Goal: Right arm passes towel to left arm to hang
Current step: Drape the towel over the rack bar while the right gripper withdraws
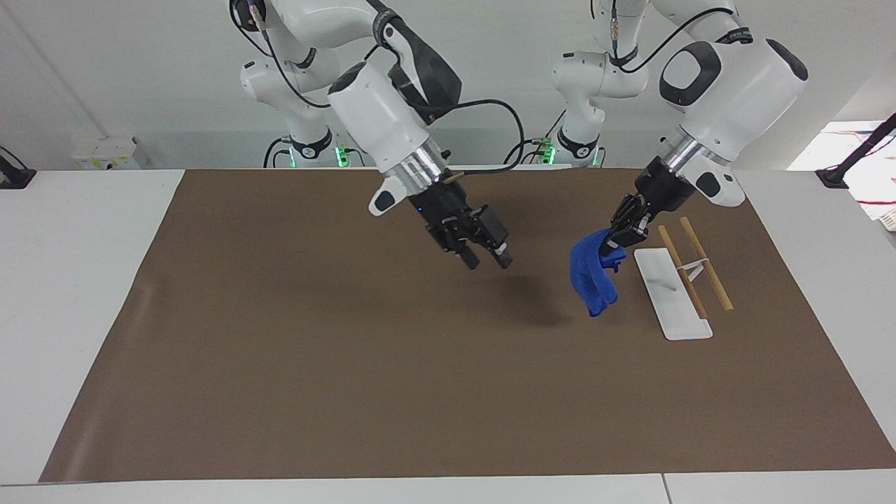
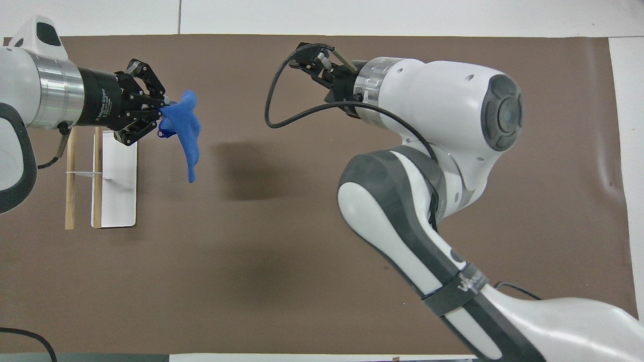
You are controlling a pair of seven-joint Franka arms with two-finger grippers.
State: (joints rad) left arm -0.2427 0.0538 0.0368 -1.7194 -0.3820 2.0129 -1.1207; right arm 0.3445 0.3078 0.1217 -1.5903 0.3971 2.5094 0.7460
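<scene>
Two arms of mine are up over the big brown mat (image 1: 294, 364) right now, so here's the rundown from big stuff to small. My right arm (image 1: 381, 112) has its gripper (image 1: 485, 259) hanging over the middle of the mat with nothing in it, fingers spread apart, well clear of the cloth. My left arm (image 1: 728, 77) reaches down toward its own end of the table, and its gripper (image 1: 616, 241) is pinched tight on the top edge of the towel (image 1: 591, 276). The towel is bunched up and dangling straight down from those fingertips, off the mat as far as I can tell, with its shadow on the mat toward the middle. In the overhead view the towel (image 2: 183, 130) sticks out from the tip of the left gripper (image 2: 160, 108) and droops back toward me. Just beside it, toward my left arm's end, is the white base plate (image 1: 668, 294) of the little rack, with the two wooden rods (image 1: 703, 269) on a thin wire stand. Towel and rack aren't touching
</scene>
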